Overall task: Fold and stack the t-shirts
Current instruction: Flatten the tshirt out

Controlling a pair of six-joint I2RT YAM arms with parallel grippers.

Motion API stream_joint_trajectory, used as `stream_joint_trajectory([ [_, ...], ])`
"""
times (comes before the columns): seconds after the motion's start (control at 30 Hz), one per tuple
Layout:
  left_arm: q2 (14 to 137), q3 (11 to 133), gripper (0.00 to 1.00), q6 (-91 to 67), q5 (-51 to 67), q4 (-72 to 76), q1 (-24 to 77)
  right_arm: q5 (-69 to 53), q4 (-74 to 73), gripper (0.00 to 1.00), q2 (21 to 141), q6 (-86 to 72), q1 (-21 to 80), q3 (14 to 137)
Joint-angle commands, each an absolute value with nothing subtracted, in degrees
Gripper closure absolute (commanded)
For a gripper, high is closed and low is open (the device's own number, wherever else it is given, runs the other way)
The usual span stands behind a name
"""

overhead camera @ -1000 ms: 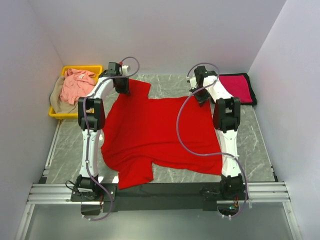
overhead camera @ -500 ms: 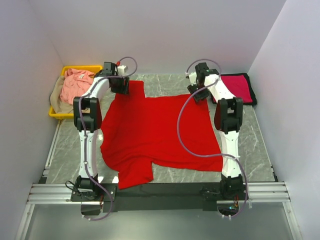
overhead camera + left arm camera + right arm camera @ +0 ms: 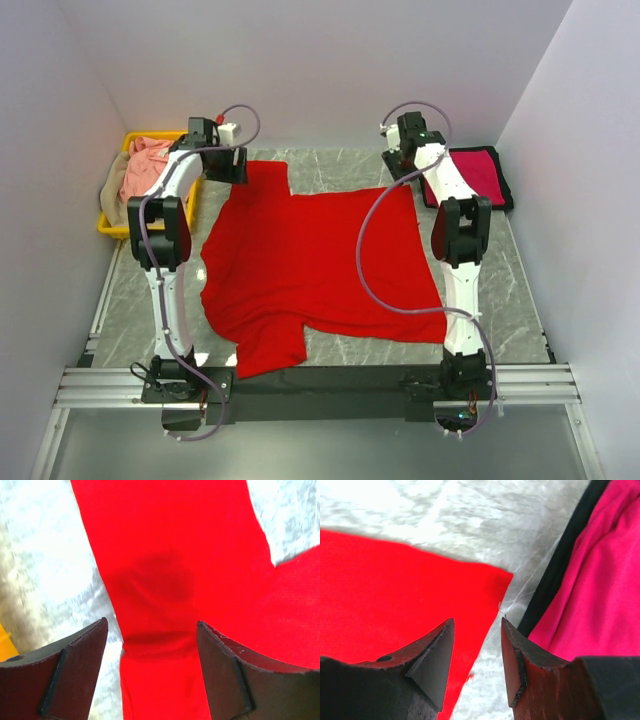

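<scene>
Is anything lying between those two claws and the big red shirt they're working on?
Nothing visible. The left gripper hangs open directly over a sleeve of the red t-shirt; the right gripper hangs open over its far right corner.

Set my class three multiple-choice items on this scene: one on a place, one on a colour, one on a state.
1. Where does the magenta t-shirt lie? A) far right of the table B) near edge C) far left
2. What colour is the spread t-shirt? A) tan B) blue C) bright red
3. How is the left gripper? A) shut on cloth B) open, holding nothing C) shut, empty
Answers: 1 A, it lies folded at the far right; 2 C, red cloth covers the table's middle; 3 B, its fingers stand wide apart, gripping nothing.
</scene>
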State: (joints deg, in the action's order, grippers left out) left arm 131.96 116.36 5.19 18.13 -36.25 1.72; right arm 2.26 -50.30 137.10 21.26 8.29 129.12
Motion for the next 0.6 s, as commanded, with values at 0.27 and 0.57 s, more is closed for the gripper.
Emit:
stream_joint_trajectory([
  [0.27,126.1,110.6,0.21,4.1,18.5,-36.5,1.5,1.7,-47.1,0.49,142.4,15.1,4.3,131.7],
  [0.57,126.6,108.5,0.21,3.6,18.0,-35.7,1.0,-3.1,-46.8,0.55,145.2,14.5,3.8,134.2],
])
